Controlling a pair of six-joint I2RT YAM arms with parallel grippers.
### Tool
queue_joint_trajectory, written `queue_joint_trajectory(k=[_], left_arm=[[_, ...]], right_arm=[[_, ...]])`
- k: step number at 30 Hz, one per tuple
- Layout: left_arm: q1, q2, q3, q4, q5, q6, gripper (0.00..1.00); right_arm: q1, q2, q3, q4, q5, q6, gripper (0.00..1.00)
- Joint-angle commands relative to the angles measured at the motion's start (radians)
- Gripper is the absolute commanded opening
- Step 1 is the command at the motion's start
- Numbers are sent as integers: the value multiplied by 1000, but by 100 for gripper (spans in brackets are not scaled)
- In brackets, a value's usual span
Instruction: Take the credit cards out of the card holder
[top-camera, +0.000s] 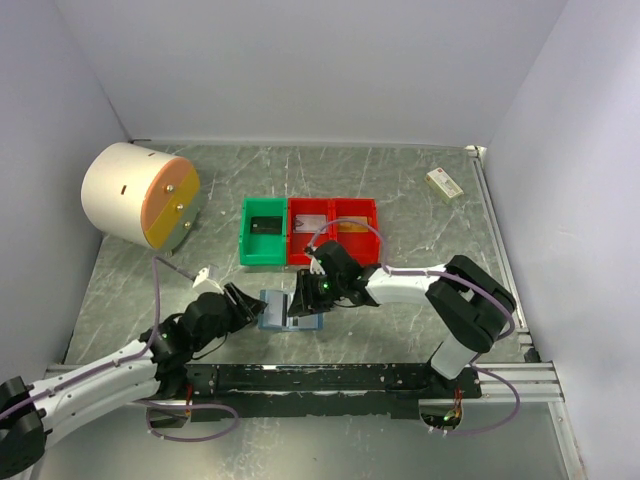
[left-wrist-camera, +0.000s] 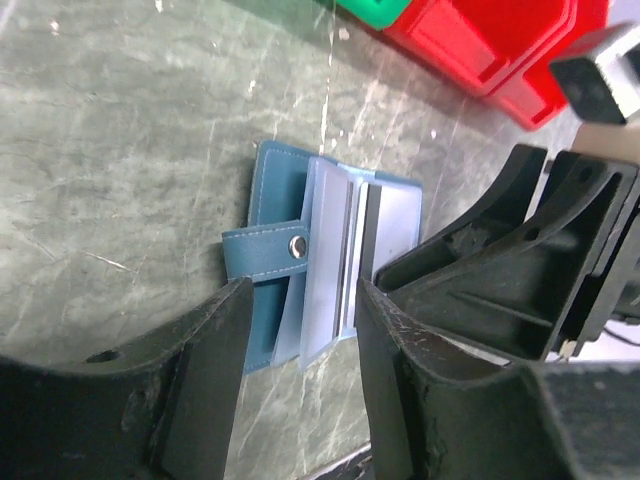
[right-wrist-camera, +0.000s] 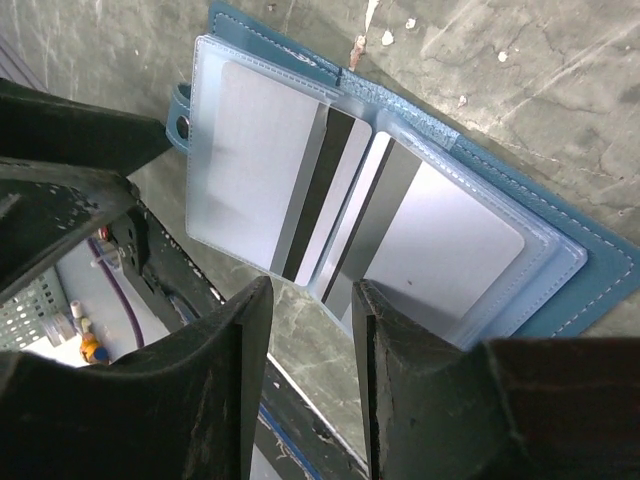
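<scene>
The blue card holder (top-camera: 273, 310) lies open on the table between my two grippers. Its clear sleeves (left-wrist-camera: 330, 250) stand up from the spine. In the right wrist view, two credit cards with black stripes sit inside the sleeves, one on the left (right-wrist-camera: 250, 160) and one on the right (right-wrist-camera: 450, 240). My left gripper (left-wrist-camera: 303, 300) is open just short of the sleeves' near edge, with nothing between its fingers. My right gripper (right-wrist-camera: 310, 295) is open too, low over the sleeves' edge, its right fingertip (right-wrist-camera: 375, 310) at the plastic. The strap with its snap (left-wrist-camera: 297, 246) hangs loose.
A green bin (top-camera: 264, 231) and a red bin (top-camera: 333, 228) stand just behind the holder. A white and orange cylinder (top-camera: 140, 195) lies at the back left. A small cream box (top-camera: 444, 183) is at the back right. A black rail (top-camera: 330, 378) runs along the near edge.
</scene>
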Motion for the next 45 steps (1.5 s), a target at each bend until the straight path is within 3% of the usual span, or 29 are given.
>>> queue_joint_trajectory(k=[1, 8, 12, 15, 19, 22, 30, 39, 45], left_arm=[[-6, -55, -24, 31, -109, -99, 57], [-9, -78, -16, 70, -135, -163, 58], [-8, -22, 96, -46, -140, -161, 59], [-9, 50, 213, -166, -155, -150, 68], [-10, 165, 329, -244, -120, -131, 70], [-10, 226, 334, -252, -77, -153, 68], [-14, 205, 353, -179, -25, -108, 68], [-15, 291, 359, -126, 62, 78, 62], [-18, 300, 207, 167, 161, 99, 57]], right_arm=[[-4, 9, -36, -8, 54, -26, 38], [-4, -16, -56, -23, 92, -64, 38], [-5, -26, -65, -27, 130, -98, 38], [-9, -23, -46, -78, 217, -137, 38], [-19, -42, -12, -157, 358, -201, 38], [-27, -85, 0, -145, 291, -233, 38], [-27, -191, 25, -109, 152, -159, 38], [-25, -44, -32, 164, -20, -7, 33], [-27, 48, -45, 137, 71, -17, 30]])
